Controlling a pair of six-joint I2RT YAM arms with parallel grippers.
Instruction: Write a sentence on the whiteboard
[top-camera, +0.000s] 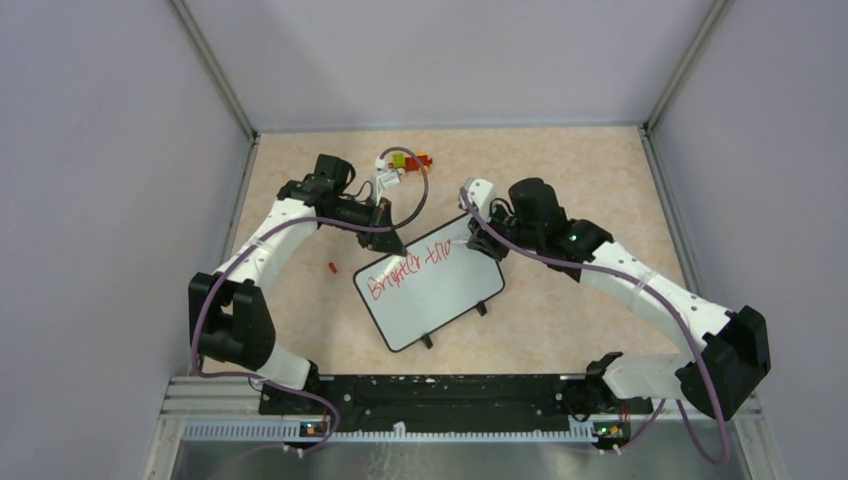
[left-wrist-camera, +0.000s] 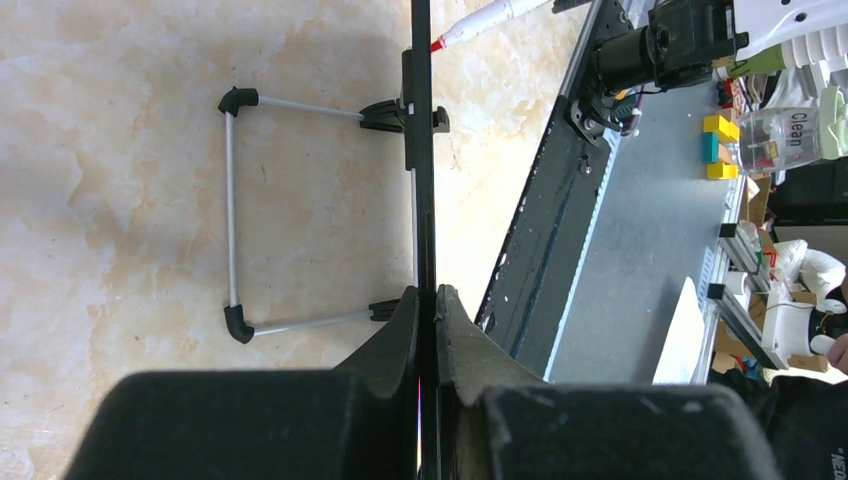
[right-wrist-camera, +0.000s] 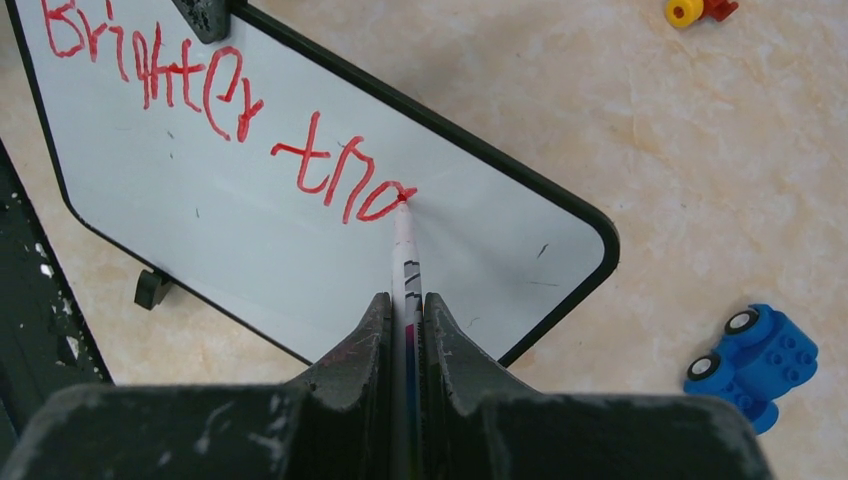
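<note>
At the centre of the desk (top-camera: 600, 180), the top view shows the whiteboard (top-camera: 430, 290) set askew between both arms, with the red sentence (top-camera: 410, 268) running along its far edge. How steeply the board leans cannot be told from above.

The left pincer (top-camera: 388, 238) meets the board's far edge, left of its middle. Only the left wrist view confirms the grip: the left pincer (left-wrist-camera: 427, 300) is clamped on the board, which appears there as a thin dark strip (left-wrist-camera: 421, 150), and a wire stand (left-wrist-camera: 232, 210) is seen behind it.

The right pincer (top-camera: 487, 245) is at the far right corner. The right wrist view alone gives the writing legibly: the sentence (right-wrist-camera: 200, 110) reads roughly "Brighter tha", in one line. The right pincer (right-wrist-camera: 405, 305) is closed around a white marker (right-wrist-camera: 405, 250), whose red tip touches the whiteboard (right-wrist-camera: 250, 260) at the last letter.

A small red piece (top-camera: 332, 267) lies on the desk just left of the board. A cluster of small toys (top-camera: 405, 165) sits beyond it, near the left arm's cable. A blue toy car (right-wrist-camera: 752, 360) lies apart from the board's corner.

The desk is pale, mottled beige. Grey walls enclose it on three sides, and a dark rail (top-camera: 430, 395) carries the arm bases.
</note>
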